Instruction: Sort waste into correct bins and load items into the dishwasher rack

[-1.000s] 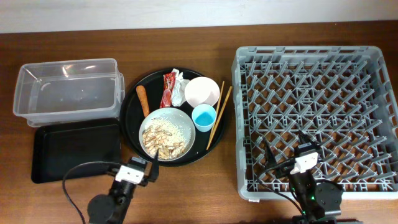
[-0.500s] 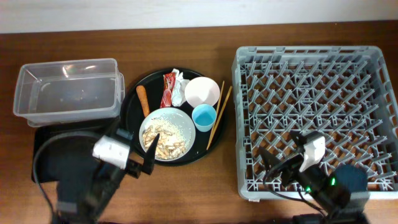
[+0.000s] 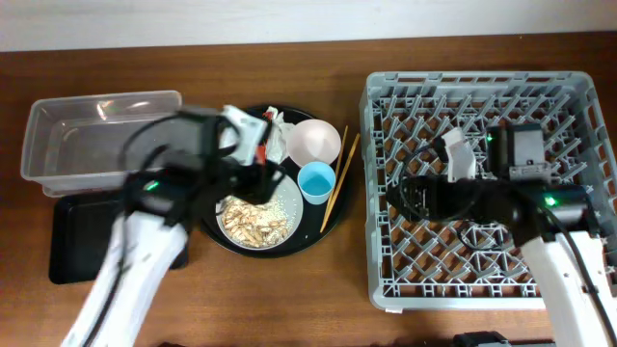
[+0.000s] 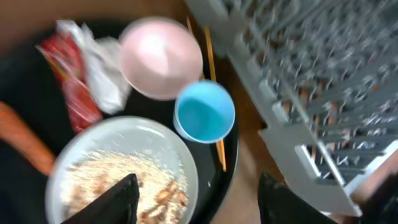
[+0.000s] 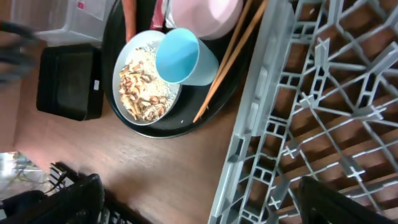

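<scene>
My left gripper (image 3: 258,180) (image 4: 199,202) is open and empty, hovering over the white plate (image 3: 280,207) (image 4: 118,174) of rice and beige scraps. On the round black tray are the white bowl (image 3: 313,143) (image 4: 161,65), light-blue cup (image 3: 315,181) (image 4: 204,112), chopsticks (image 3: 339,183) (image 4: 211,81), red wrapper (image 4: 68,87), white tissue (image 4: 102,68) and orange stick (image 4: 25,137). My right gripper (image 3: 413,198) (image 5: 199,205) is open and empty above the left part of the grey dishwasher rack (image 3: 369,193) (image 5: 323,93). The cup also shows in the right wrist view (image 5: 180,56).
The clear tub (image 3: 96,140) (image 5: 81,15) stands at the left, with the shallow black tray (image 3: 67,241) (image 5: 68,81) in front of it. The round black tray (image 3: 289,246) lies between the bins and the rack. My left arm hides the orange stick in the overhead view.
Both arms have lifted from the table's front edge. The left has swung up over the round tray. The right has moved up over the rack's left side.
</scene>
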### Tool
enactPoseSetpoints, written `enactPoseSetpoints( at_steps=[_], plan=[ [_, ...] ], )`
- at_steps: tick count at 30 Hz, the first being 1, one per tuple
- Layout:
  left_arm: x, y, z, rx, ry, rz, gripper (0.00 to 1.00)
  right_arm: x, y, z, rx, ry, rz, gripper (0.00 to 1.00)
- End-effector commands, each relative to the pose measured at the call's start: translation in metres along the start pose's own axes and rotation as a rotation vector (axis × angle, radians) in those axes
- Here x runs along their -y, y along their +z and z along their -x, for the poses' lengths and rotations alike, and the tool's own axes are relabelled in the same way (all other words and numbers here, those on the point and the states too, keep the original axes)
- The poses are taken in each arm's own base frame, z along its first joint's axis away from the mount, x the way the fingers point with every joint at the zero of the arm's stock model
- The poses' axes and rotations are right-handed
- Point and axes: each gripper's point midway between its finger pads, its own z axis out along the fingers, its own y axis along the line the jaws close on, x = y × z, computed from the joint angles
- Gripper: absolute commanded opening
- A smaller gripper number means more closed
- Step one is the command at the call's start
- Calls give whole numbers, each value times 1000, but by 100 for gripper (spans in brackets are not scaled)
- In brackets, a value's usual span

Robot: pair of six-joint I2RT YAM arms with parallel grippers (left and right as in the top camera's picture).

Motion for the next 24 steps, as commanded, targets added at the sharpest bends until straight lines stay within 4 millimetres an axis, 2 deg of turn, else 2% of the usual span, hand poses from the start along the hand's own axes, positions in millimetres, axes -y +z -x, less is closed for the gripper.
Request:
enactPoseSetpoints(
  at_steps=[1,2,3,5,7,9,13,15,16,18,19,21,22,24],
  plan=[
    [-2,69,-20,-151,-30,73,60,33,-3,0,-1,172,-184,98],
    [1,84,-22,-167,-28,65,59,43,-5,-3,0,220,-244,98],
    [1,99,-25,-182,-26,71,55,46,-6,-5,-2,245,-267,98],
    [-11,130,-32,-203,-59,138,50,47,-6,-9,-17,254,-272,98],
    [-11,153,-41,-231,-61,134,42,47,-6,-11,-23,257,-273,98],
    [-13,162,-46,-244,-98,140,23,47,-6,-13,-32,261,-275,98],
    [-15,163,-43,-228,-94,152,0,47,-6,-15,-39,264,-276,98],
    [-15,151,-40,-242,-107,152,0,47,-6,-16,-42,266,-276,98],
    [-13,137,-32,-238,-115,148,0,48,-6,-16,-43,266,-277,98],
    [-12,105,-10,-192,-124,154,0,48,-6,-17,-45,263,-277,98],
    [-13,82,3,-151,-132,160,0,48,-6,-17,-45,263,-277,98],
    [-20,45,18,-73,-156,173,0,48,-6,-17,-44,264,-277,98],
    [-21,33,22,-46,-169,160,0,48,-6,-16,-44,264,-277,98],
    [-13,11,32,4,-215,18,0,46,-6,-16,-44,262,-267,98]
  ],
)
